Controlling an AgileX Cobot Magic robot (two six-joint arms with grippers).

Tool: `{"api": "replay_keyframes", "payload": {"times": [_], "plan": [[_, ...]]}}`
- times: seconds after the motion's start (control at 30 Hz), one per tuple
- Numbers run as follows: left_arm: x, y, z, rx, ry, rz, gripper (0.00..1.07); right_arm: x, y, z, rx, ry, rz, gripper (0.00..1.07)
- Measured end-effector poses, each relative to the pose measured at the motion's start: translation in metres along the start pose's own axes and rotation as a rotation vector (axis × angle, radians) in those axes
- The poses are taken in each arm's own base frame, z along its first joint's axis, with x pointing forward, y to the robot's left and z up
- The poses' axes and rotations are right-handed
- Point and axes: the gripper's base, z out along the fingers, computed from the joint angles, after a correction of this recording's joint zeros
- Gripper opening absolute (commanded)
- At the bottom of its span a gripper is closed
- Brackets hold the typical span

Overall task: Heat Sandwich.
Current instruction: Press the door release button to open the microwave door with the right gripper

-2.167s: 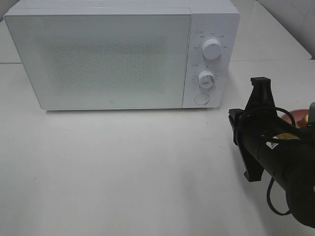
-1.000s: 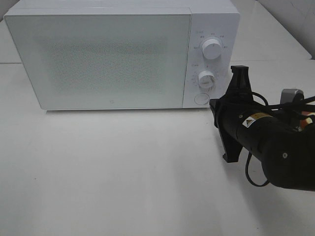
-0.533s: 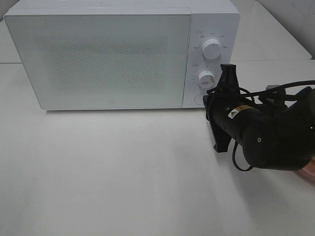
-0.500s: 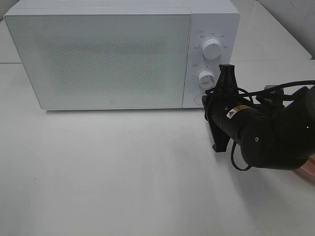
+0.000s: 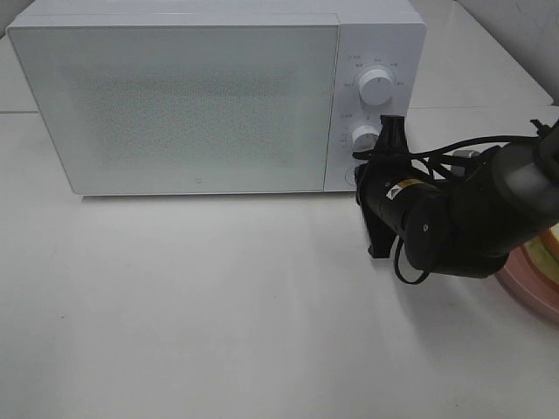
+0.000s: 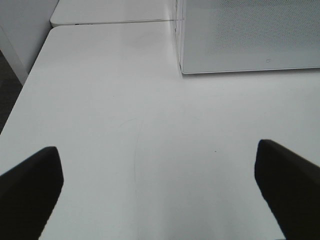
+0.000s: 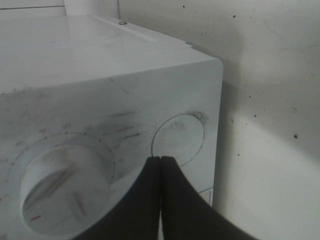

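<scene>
The white microwave (image 5: pixel 192 105) stands at the back with its door closed. My right gripper (image 5: pixel 359 178) is shut and points at the control panel. In the right wrist view its joined fingertips (image 7: pixel 160 159) sit at the lower rim of the round button (image 7: pixel 178 139), beside the lower dial (image 7: pixel 60 185); I cannot tell whether they touch. A sliver of the sandwich (image 5: pixel 548 246) shows on the pink plate (image 5: pixel 527 281) at the right edge, mostly hidden behind the right arm. My left gripper (image 6: pixel 160 195) is open above bare table and is out of the exterior high view.
Two dials (image 5: pixel 375 85) (image 5: pixel 366 138) sit above the button on the panel. The white table (image 5: pixel 218 305) stretches in front of the microwave. In the left wrist view the microwave's front corner (image 6: pixel 182 70) lies ahead on the table (image 6: pixel 115 125).
The right arm has swung left toward the microwave's panel, bringing its shut tips up to the round button. The pink plate now shows at the right edge.
</scene>
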Motion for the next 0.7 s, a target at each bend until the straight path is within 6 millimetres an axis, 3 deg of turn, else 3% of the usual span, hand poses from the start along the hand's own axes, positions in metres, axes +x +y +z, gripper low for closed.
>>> {"api": "replay_keyframes", "payload": {"times": [0.7], "plan": [[0.0,0.0,0.0,0.0,0.0,0.0,1.06,0.002,-0.007,0.023,0.004,-0.023,-0.015,0.0]]}}
